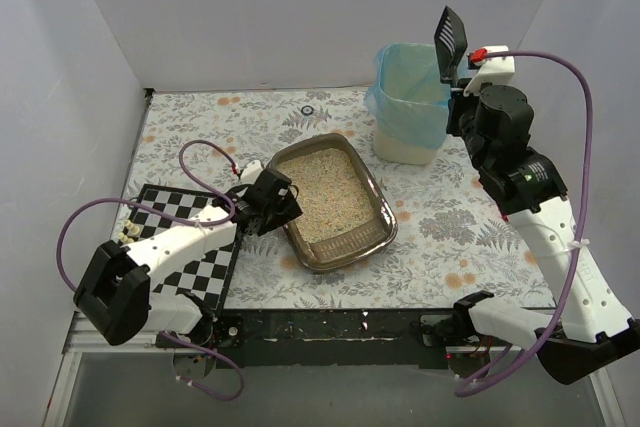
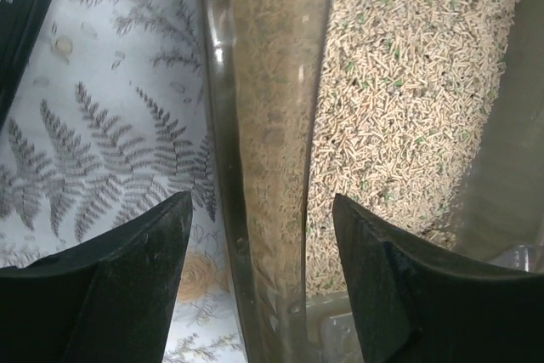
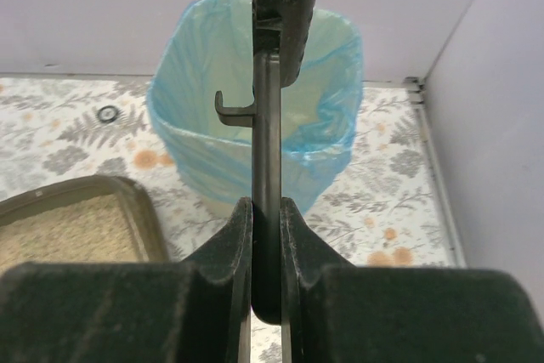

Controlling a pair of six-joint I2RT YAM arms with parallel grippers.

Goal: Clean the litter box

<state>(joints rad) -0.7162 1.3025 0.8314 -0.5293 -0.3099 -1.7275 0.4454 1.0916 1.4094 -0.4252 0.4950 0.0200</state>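
scoop (image 3: 268,167) tip cut off above, litter box (image 3: 146,223) cropped left

The light is bright and even and seems to come from above. Shadows are soft; a thin dark one lies under the tray (image 1: 384,212) beside the left claw (image 1: 288,197). Between that claw's open fingers (image 2: 127,278) a small white shine sits on the tray's rim. The fingers look fuzzy; the litter (image 2: 408,82) past them is sharp. The scoop (image 3: 267,125) pinched in the right claw (image 3: 266,210) is a dark shape, and the blue bag (image 3: 195,133) behind it is clear.
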